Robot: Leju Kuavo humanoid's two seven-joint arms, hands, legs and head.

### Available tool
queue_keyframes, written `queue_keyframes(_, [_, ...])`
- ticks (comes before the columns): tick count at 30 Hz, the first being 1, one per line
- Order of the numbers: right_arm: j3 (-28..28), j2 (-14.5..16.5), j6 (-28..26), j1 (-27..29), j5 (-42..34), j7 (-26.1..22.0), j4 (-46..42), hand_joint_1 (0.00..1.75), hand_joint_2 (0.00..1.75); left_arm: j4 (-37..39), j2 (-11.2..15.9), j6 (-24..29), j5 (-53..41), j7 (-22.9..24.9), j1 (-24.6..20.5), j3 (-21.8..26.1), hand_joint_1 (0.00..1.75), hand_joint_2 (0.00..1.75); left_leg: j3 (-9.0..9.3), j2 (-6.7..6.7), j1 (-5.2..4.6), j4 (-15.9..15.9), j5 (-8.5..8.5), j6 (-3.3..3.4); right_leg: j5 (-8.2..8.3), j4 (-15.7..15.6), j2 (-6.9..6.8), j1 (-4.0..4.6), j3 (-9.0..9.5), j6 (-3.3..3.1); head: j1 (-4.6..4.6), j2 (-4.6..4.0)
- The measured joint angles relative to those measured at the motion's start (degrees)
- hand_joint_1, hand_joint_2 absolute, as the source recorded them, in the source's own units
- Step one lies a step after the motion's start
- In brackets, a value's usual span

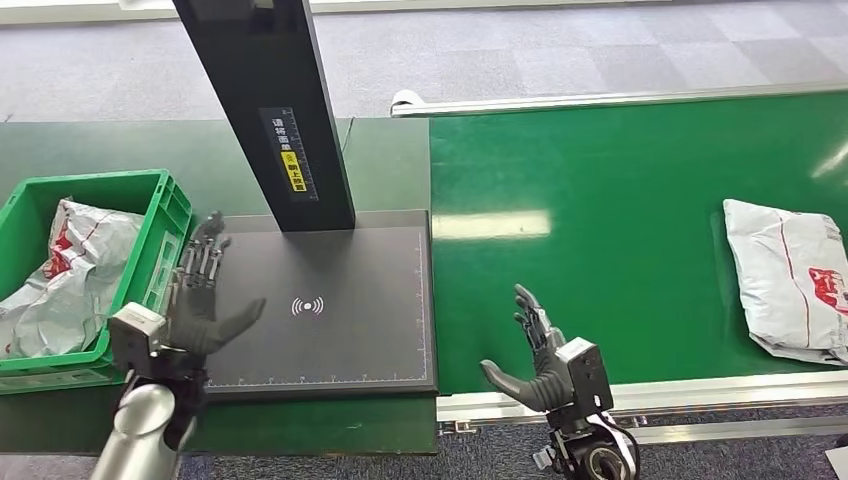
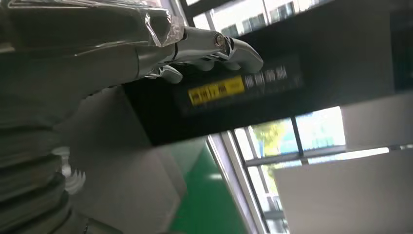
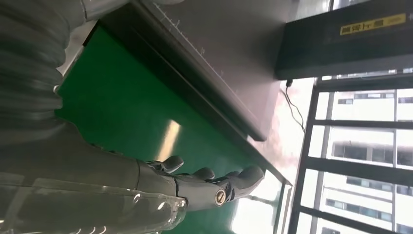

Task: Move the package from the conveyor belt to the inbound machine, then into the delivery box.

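Observation:
A grey plastic package [image 1: 785,275] with red print lies on the green conveyor belt [image 1: 620,250] at the far right. The inbound machine is a dark flat scan plate [image 1: 330,310] with a black post [image 1: 270,110] rising from its back. My left hand [image 1: 205,290] hovers over the plate's left edge, fingers spread and empty; its fingers [image 2: 214,46] show against the post. My right hand [image 1: 535,355] is open over the belt's near edge, well left of the package, with its fingers [image 3: 209,183] above the green belt.
A green delivery crate [image 1: 160,240] stands left of the scan plate with a grey package [image 1: 65,275] inside it. The belt's metal rail [image 1: 700,395] runs along the near edge. Grey carpet lies beyond the tables.

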Motion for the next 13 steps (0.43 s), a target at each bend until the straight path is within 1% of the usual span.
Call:
queue_keyframes(2, [0.54,0.2,0.18,-0.88,-0.1,0.13,1.51,0.0,1.75,-0.44,-1.23,-0.41,1.13,0.34,0.76,-2.28,0.0,1.75,0.02,0.0,0.03,0.0,0.0,0.0,0.0,0.0,0.0,0.03,0.01,0.0,-0.01,0.0])
queue_keyframes(6, [1.33,0.67,0.89,-1.82,-0.28,0.5,3.64,0.0,1.75,-0.22,-3.61,-1.63,2.56,1.92,1.75,-4.98,0.0,1.75,0.02,-0.01,0.09,0.0,0.0,-0.01,0.0,0.01,0.0,0.09,0.02,-0.01,-0.02,0.0])
queue_keyframes(11, [3.04,1.67,2.17,-3.0,0.02,0.31,6.89,0.0,1.75,4.29,-8.36,1.33,0.6,2.28,3.64,-7.96,0.0,1.75,0.0,-0.01,0.08,0.0,0.0,0.0,-0.01,0.01,0.0,0.08,0.03,0.0,0.01,0.0])
queue_keyframes(13, [3.65,1.85,2.5,-3.2,-0.1,0.17,7.95,0.0,1.75,5.83,-9.57,1.71,0.57,1.82,4.28,-8.57,0.0,1.75,-0.01,-0.01,0.07,0.0,0.0,0.0,-0.01,0.01,0.0,0.07,0.02,0.0,0.01,0.0])
